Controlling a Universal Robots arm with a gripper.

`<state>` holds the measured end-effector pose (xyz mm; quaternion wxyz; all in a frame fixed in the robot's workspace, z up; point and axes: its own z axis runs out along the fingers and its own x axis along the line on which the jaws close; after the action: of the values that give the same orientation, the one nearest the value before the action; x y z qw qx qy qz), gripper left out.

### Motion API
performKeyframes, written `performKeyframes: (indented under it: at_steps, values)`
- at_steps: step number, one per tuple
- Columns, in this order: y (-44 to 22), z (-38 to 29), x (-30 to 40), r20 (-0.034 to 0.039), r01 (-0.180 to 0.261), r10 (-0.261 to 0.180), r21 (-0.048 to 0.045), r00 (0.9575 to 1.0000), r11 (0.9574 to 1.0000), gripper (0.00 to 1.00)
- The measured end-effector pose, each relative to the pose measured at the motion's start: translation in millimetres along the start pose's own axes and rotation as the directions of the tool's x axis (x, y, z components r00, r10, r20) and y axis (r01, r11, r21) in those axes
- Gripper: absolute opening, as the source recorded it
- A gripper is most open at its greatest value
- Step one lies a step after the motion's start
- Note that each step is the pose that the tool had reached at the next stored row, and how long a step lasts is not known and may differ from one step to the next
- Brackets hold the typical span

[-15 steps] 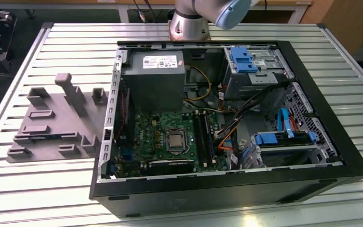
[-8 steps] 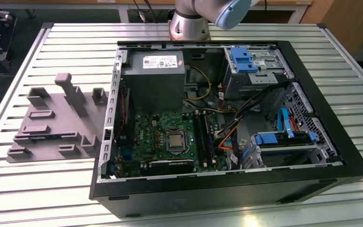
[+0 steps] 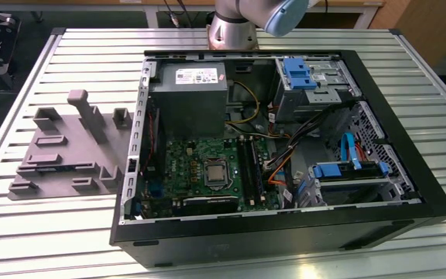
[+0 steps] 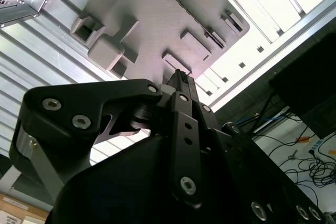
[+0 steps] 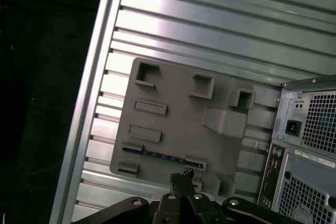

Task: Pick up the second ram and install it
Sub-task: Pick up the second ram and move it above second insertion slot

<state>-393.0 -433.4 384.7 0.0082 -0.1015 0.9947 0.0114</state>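
Note:
The second ram [image 5: 160, 156] is a slim dark stick standing on edge in a slot of the grey fixture plate [image 5: 173, 119], between two end holders. In the exterior view the ram [image 3: 56, 169] shows as a thin bluish strip on the fixture plate [image 3: 68, 145], at that view's left, beside the open computer case [image 3: 285, 151]. In both wrist views my gripper [image 5: 185, 173] [image 4: 178, 75] hangs well above the fixture with its fingertips together and nothing between them. In the first wrist view the tips point close to one end of the ram.
The motherboard [image 3: 207, 168] lies in the case with long black memory slots [image 3: 248, 165] beside the processor socket. A grey power supply [image 3: 190, 96] and blue drive bays [image 3: 297, 72] fill the far side. The arm's base [image 3: 246, 17] stands behind the case on the slatted table [image 3: 76, 52].

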Motion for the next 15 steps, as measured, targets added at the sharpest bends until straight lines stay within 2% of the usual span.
performKeyframes:
  at_steps: [15]
  values:
    - [0.0,0.0,0.0,-0.0005,0.023,-0.023,-0.0005,0.9997,0.9997,0.11]
